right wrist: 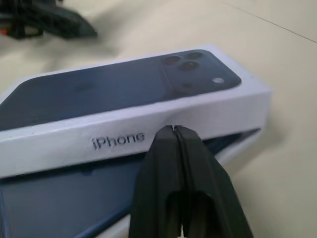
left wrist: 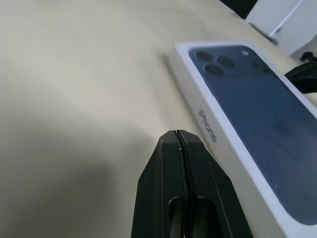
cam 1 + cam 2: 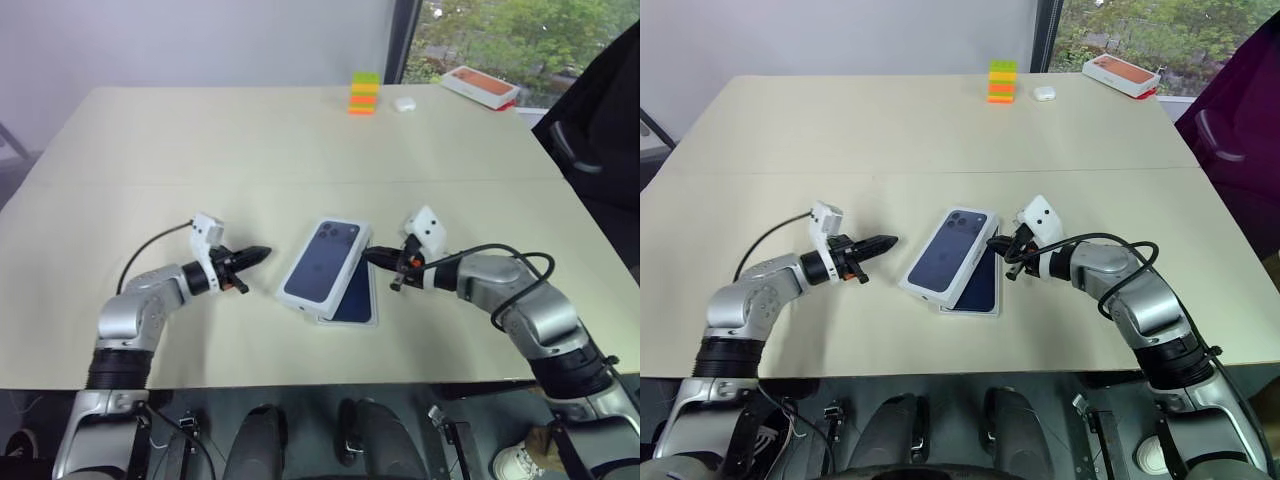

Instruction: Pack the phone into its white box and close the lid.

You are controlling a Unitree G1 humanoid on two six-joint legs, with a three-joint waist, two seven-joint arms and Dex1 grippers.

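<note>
White lid: the lid point(image 3: 325, 262), white cardboard with a dark blue phone picture on its outer face, lies askew over the white box, picture side up, covering the half nearer the left arm.
Box beneath the lid: the white box point(image 3: 983, 308) rests flat on the table, its edge showing past the lid on the side of the right arm.
Phone: the phone point(image 3: 357, 298), dark navy, lies in the box under the lid, with a strip of it showing beside the lid.
Right gripper: the right gripper point(image 3: 372, 257) has its two black fingers pressed together, tips at the lid's long side wall by the printed lettering, seen close in the right wrist view; nothing is pinched between them.
Left gripper: the left gripper point(image 3: 258, 254) has its fingers pressed together too, holding nothing, pointing at the lid from the other side and apart from it.
Table: the table point(image 3: 200, 150) is pale beige.
Beyond the lid, at the far edge: a stack of coloured blocks point(image 3: 364, 93), a small white case point(image 3: 404, 103) and an orange-topped box point(image 3: 480, 86).
</note>
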